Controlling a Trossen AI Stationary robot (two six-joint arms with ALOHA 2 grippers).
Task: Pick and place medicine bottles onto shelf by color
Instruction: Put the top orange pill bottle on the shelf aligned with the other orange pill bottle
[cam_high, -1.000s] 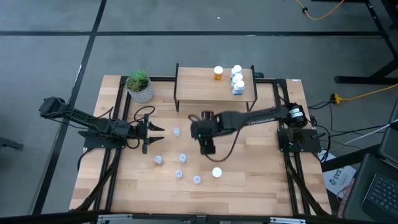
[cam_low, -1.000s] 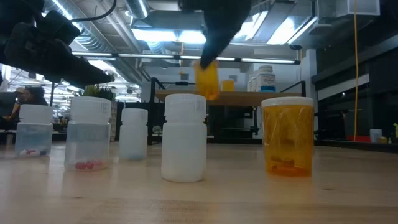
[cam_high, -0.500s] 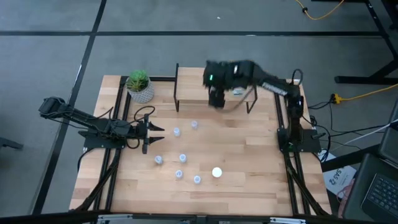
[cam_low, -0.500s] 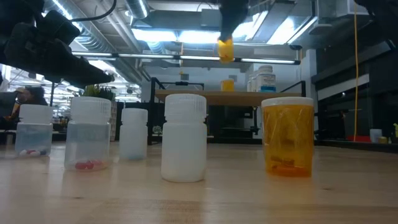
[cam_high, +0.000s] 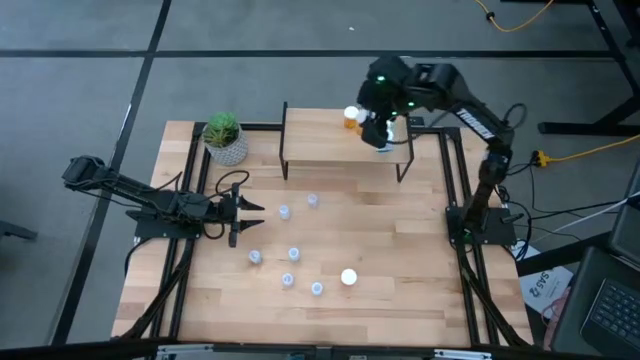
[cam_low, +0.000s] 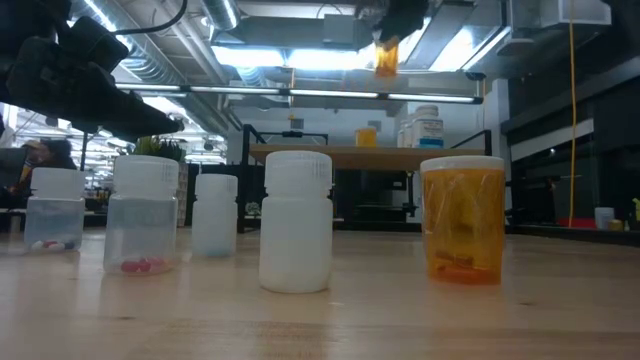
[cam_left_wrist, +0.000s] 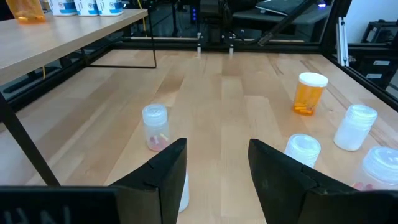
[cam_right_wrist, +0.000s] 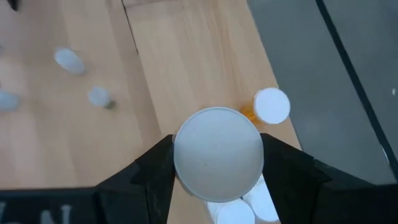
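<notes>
While the right gripper (cam_high: 377, 127) hangs above the shelf (cam_high: 315, 145), I read its fingers as closed on an orange bottle (cam_low: 387, 55). The right wrist view shows that bottle's white cap (cam_right_wrist: 217, 154) filling the gap between the two fingers, touching both. Its long axis is vertical, cap toward the wrist and base toward the shelf board. The low view shows it well above the board, not yet set down.

Task progress, as I judge it: under way, less than half complete.
- Placed: one orange bottle on the shelf (cam_high: 351, 117), just beside the carried one as seen past the fingers, plus a row of white bottles (cam_high: 383, 140) directly beneath the right gripper.
- Carried: the orange bottle described above.
- Remaining on the table (cam_high: 400, 260): one more orange bottle with a white cap (cam_high: 348, 277) and six small pale bottles (cam_high: 293, 255), all standing upright, caps up.

The left gripper (cam_high: 255, 208) waits low over the table, fingers standing moderately apart and holding nothing. A pale bottle with pink contents (cam_left_wrist: 155, 126) stands just ahead of those fingers, slightly outside the gap. The grounded orange bottle (cam_left_wrist: 309, 94) sits farther ahead and off to the other side.
</notes>
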